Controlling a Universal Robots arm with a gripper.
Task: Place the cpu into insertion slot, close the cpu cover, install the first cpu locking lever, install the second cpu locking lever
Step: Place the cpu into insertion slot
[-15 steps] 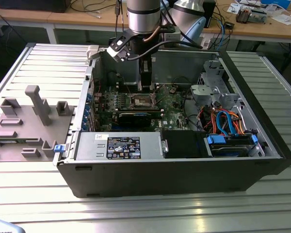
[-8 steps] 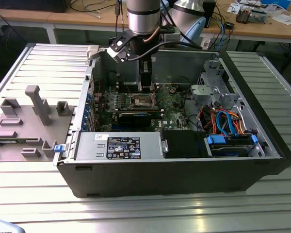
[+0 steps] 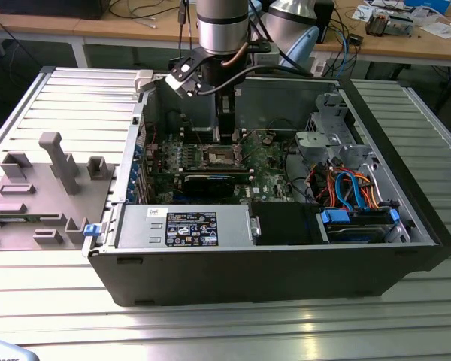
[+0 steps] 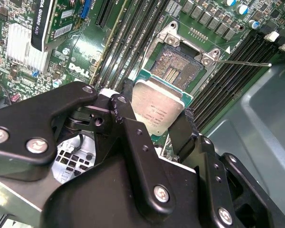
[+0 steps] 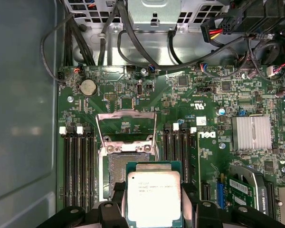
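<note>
Exterior view: raised, mid-range, angled down into the open computer case (image 3: 286, 263). Both wrist views: close above the motherboard (image 5: 194, 90), looking past the gripper (image 4: 155, 110); shared: cpu (image 5: 154, 194), insertion slot (image 5: 128, 166).

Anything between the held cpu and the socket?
No. In the first wrist view the cpu, held by the gripper, overlaps the open socket, nothing between them; the cover stands flipped up beyond.

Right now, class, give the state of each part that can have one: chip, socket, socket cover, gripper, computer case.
chip: gripped by two edges, not yet seated.
socket: empty, uncovered.
socket cover: swung open.
gripper: closed on the chip.
computer case: side off, inside exposed.
</note>
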